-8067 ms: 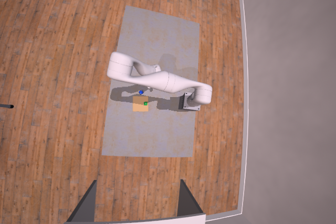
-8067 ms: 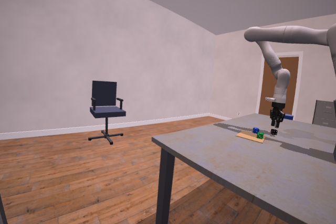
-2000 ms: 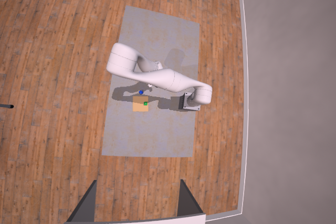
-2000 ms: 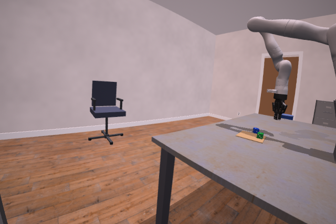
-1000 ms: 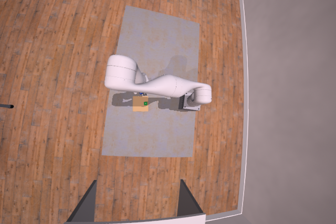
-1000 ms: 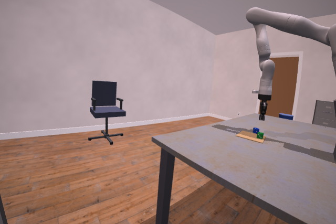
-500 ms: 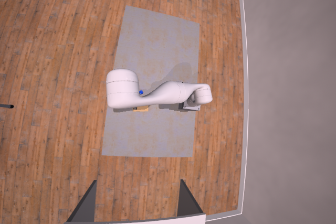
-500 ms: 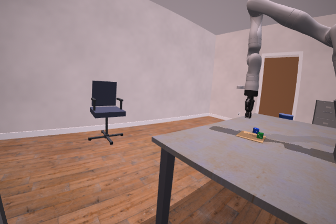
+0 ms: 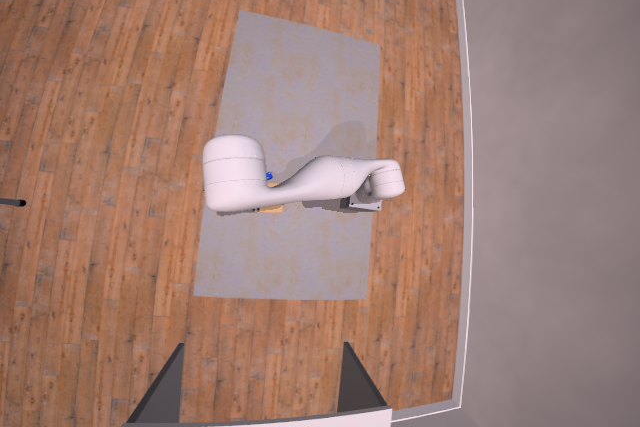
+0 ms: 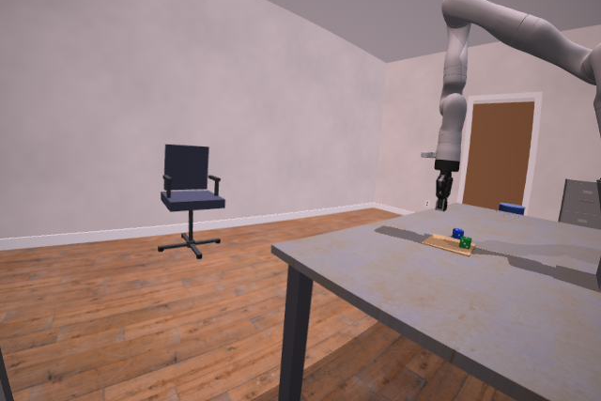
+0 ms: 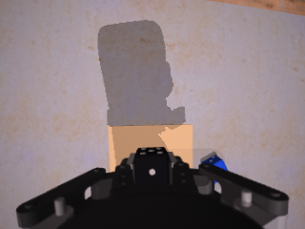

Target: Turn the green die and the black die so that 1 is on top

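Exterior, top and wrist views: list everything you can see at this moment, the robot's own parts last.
table: one, grey, dark legs, on the wooden floor
mat: one, tan, flat on the table
green die: one, on the mat
blue die: one, on the table beside the mat
black die: one, between the tool's fingers, a one-pip face towards the wrist camera
chair: one, dark, by the left wall
door: one, brown, far wall
cabinet: one, grey, beyond the table
arm: one, pale grey
tool: one, black, raised above the table, shut on the black die
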You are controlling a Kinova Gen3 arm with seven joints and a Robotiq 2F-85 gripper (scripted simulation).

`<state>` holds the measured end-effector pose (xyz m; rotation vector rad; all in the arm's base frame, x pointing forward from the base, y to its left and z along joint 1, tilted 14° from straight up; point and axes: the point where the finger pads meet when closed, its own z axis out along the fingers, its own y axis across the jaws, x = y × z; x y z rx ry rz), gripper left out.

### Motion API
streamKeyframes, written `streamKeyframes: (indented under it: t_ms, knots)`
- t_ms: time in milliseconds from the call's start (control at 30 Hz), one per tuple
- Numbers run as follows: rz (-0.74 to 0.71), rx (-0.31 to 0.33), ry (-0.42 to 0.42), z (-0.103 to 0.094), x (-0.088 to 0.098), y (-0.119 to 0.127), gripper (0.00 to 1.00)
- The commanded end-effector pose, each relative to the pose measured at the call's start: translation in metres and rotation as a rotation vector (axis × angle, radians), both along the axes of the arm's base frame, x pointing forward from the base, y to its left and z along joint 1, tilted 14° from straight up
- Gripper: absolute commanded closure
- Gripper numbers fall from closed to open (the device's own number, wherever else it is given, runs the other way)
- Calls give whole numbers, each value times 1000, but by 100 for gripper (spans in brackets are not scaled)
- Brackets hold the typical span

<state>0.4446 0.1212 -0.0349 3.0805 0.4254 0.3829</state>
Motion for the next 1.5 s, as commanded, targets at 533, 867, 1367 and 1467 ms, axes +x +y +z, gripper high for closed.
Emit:
streamKeyframes:
  t_ms: [533,867,1367,1467]
  knots:
    - [0,1,-1,-35,10,1,74]
    - [0,1,-1,-72,19,2,74]
    - [0,1,-1,-92,24,3,74]
    - [0,1,-1,-92,24,3,74]
